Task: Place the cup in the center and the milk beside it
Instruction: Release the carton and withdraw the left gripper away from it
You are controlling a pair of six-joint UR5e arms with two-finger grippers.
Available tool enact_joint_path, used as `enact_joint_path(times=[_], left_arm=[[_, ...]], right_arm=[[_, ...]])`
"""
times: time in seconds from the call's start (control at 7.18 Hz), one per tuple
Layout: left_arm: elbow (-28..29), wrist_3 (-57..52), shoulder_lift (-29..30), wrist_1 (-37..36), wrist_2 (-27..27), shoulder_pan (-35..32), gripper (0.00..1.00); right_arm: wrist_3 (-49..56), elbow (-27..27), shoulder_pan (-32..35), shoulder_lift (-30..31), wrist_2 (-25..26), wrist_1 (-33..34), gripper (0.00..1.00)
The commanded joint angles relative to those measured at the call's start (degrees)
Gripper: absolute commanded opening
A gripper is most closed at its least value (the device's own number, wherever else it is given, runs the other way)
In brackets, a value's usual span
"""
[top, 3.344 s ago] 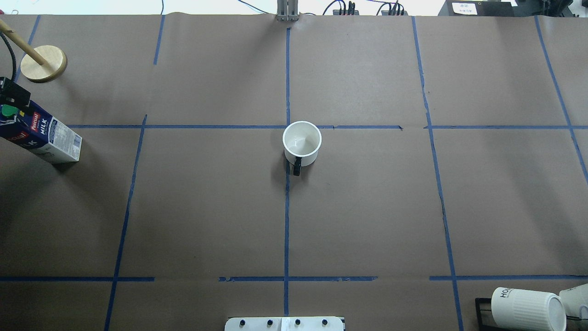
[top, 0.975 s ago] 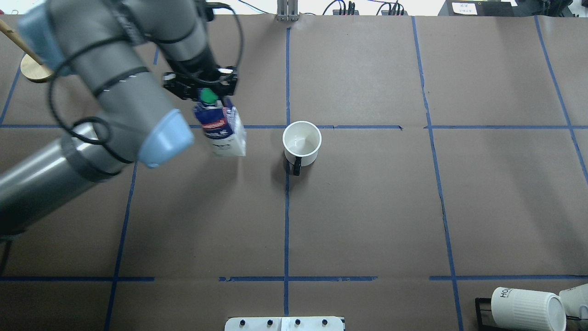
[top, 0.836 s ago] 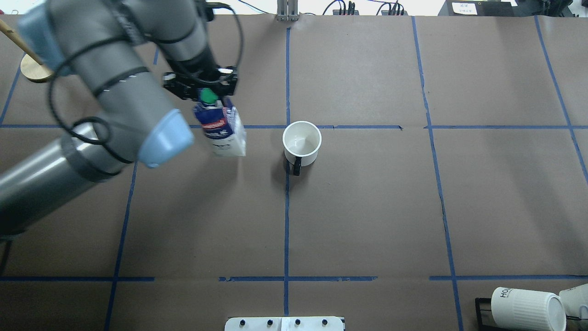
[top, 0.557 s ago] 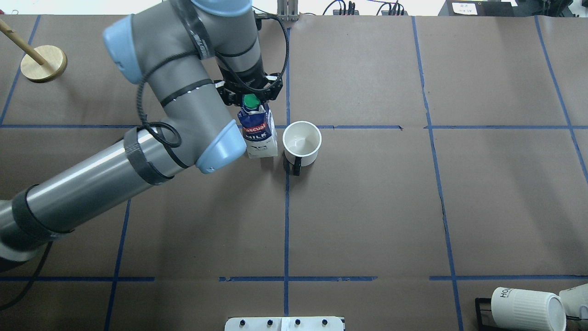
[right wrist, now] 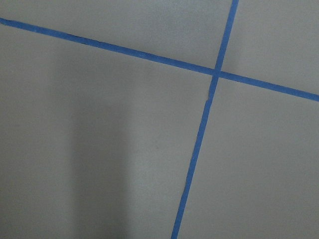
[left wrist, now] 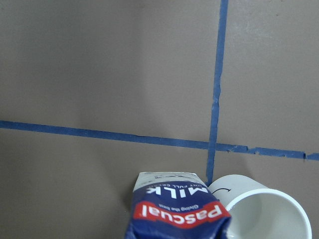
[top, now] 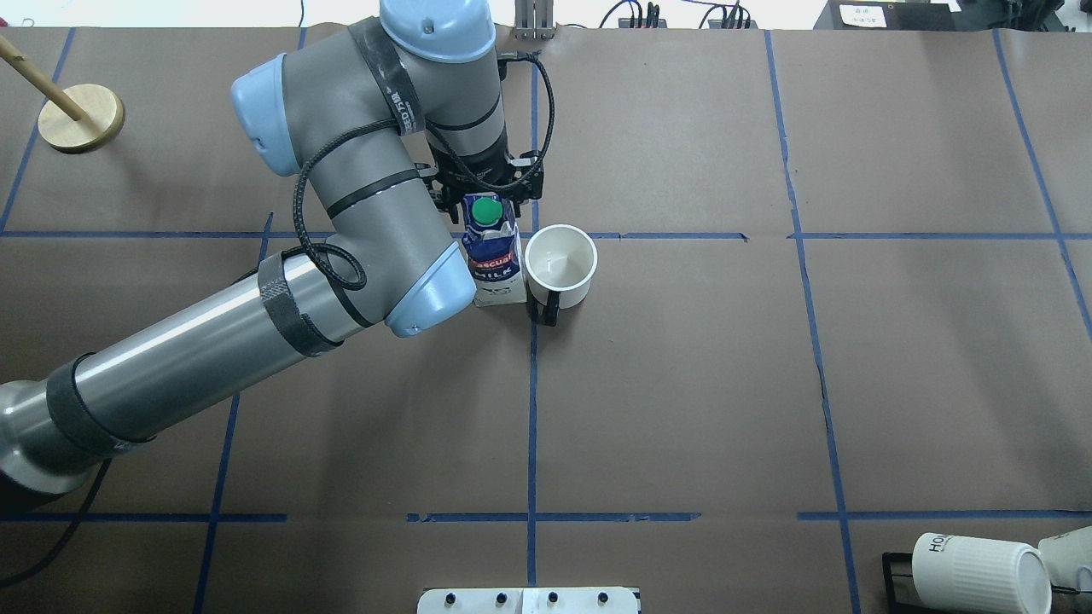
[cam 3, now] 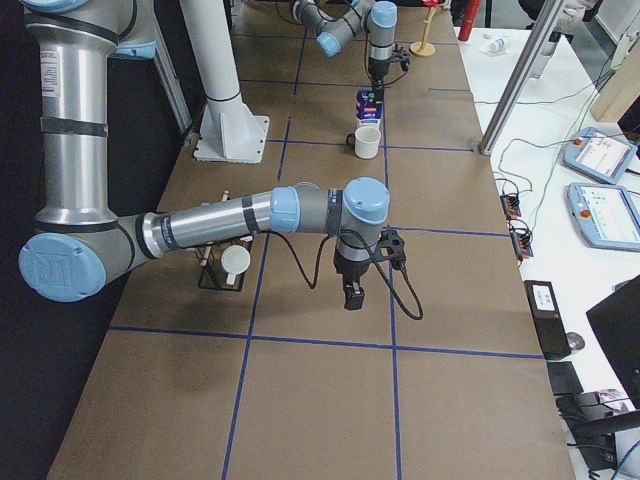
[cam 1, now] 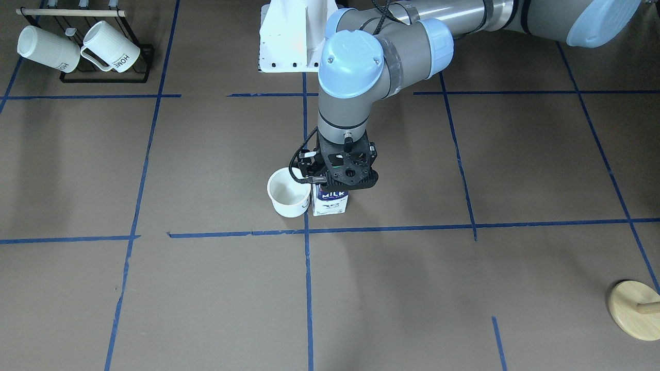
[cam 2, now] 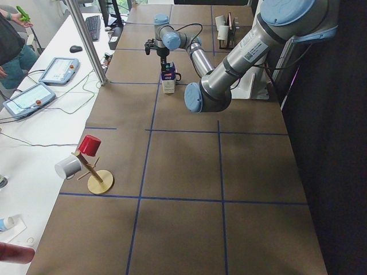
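Observation:
The cup (top: 560, 264), a smooth white mug with a dark handle, stands upright just right of the center tape crossing (top: 534, 235). It also shows in the front view (cam 1: 289, 193) and the left wrist view (left wrist: 264, 214). The milk (top: 495, 256), a blue and white carton with a green cap, stands upright on the table against the cup's left side, and shows in the front view (cam 1: 330, 201). My left gripper (top: 488, 189) is over the carton's top, opening to let it go. My right gripper (cam 3: 352, 292) hangs over bare table near the robot; I cannot tell whether it is open or shut.
A black rack with ribbed white "HOME" mugs (top: 981, 571) stands at the near right corner. A wooden peg stand (top: 81, 118) is at the far left. The robot's base plate (top: 529, 599) is at the near edge. My left arm spans the left half of the table.
My left arm has carried the milk from the table's left edge rightward to the cup's left side and lowered it onto the table. The cup has not moved.

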State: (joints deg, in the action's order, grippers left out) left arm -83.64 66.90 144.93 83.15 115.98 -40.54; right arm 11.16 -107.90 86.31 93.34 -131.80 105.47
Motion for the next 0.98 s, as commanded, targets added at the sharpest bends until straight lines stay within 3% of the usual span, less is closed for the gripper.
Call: enact_joint_path(times=[0.0, 0.28, 0.56, 0.84], left_arm=[[-2.6, -0.3, 0.1, -1.5, 0.4, -1.1, 1.00], [-11.4, -13.3, -1.7, -14.3, 2.8, -6.7, 1.00], [-26.8, -33.5, -20.4, -16.3, 10.8, -16.6, 1.00], [-30.3, -55.5, -34.4, -15.9, 16.4, -28.5, 1.00]], right_arm=[[0.0, 0.0, 0.0, 0.0, 0.0, 0.0, 1.00], [0.0, 0.0, 0.0, 0.0, 0.0, 0.0, 1.00], [0.0, 0.2, 0.0, 0.0, 0.0, 0.0, 1.00], [0.0, 0.4, 0.0, 0.1, 0.1, 0.0, 1.00]])
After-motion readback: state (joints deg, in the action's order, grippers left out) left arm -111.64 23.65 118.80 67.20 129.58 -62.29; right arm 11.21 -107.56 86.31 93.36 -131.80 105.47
